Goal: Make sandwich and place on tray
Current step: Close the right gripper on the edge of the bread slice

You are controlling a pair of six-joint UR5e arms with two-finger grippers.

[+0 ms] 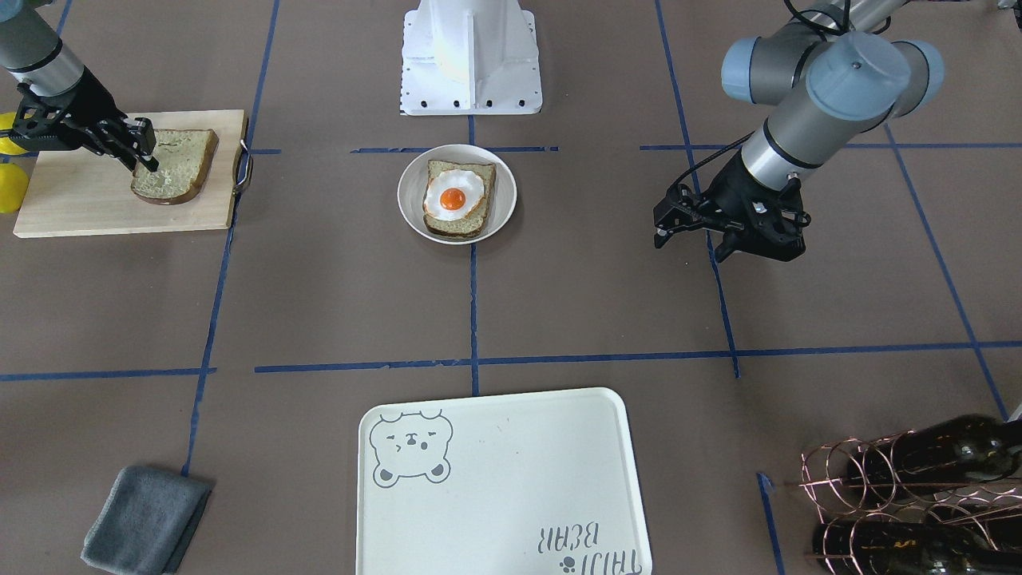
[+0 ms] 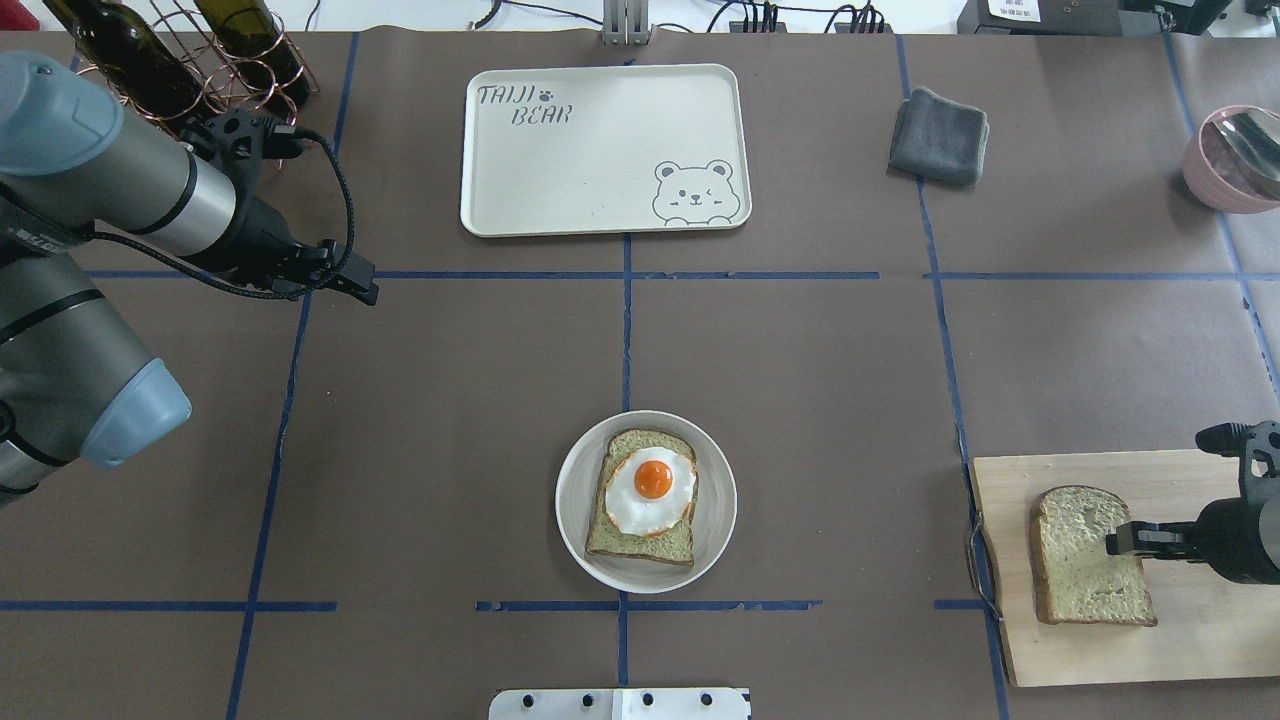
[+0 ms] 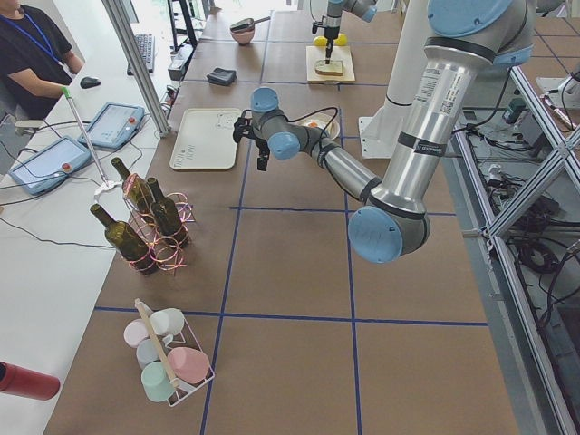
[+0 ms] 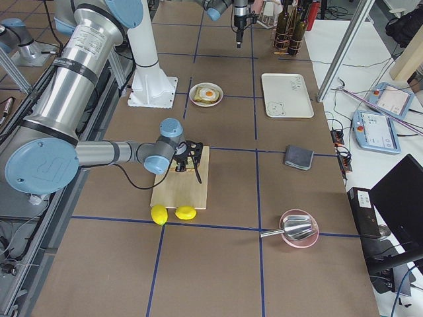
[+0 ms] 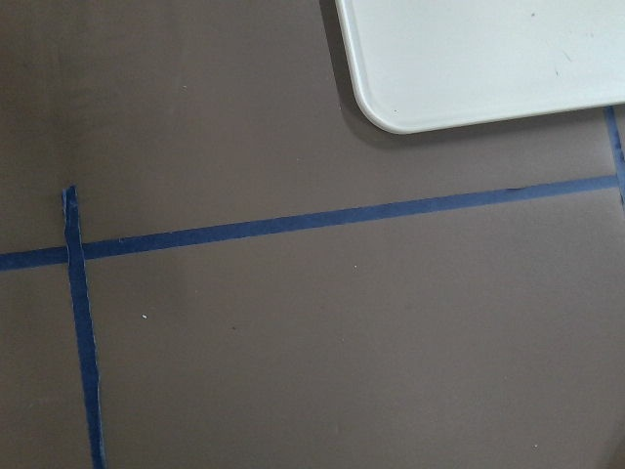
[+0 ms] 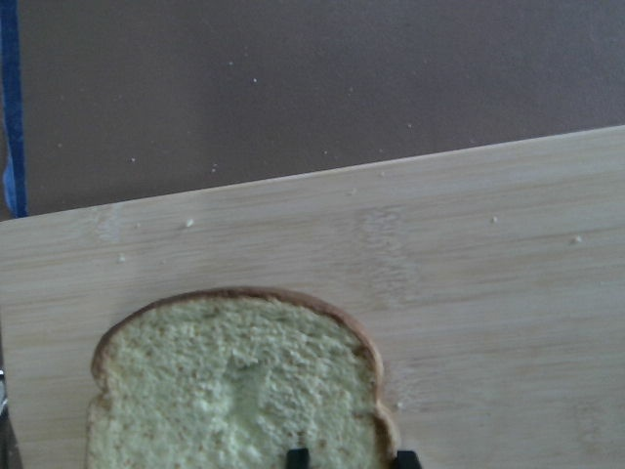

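My right pincer [image 1: 148, 162] is the nearer one. The tan, dark-crusted bread slice [image 2: 1085, 560] lies flat under its tips on the cutting board [image 2: 1200, 645], long axis crosswise to my reach. The tips stand slightly apart astride the crust; whether they are pinching it, I cannot tell. The egg-topped slice [image 2: 650, 495] sits well off toward my spread left pincer [image 1: 691, 239].

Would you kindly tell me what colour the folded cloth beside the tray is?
The folded cloth is dark grey, clearest in the overhead exterior view.
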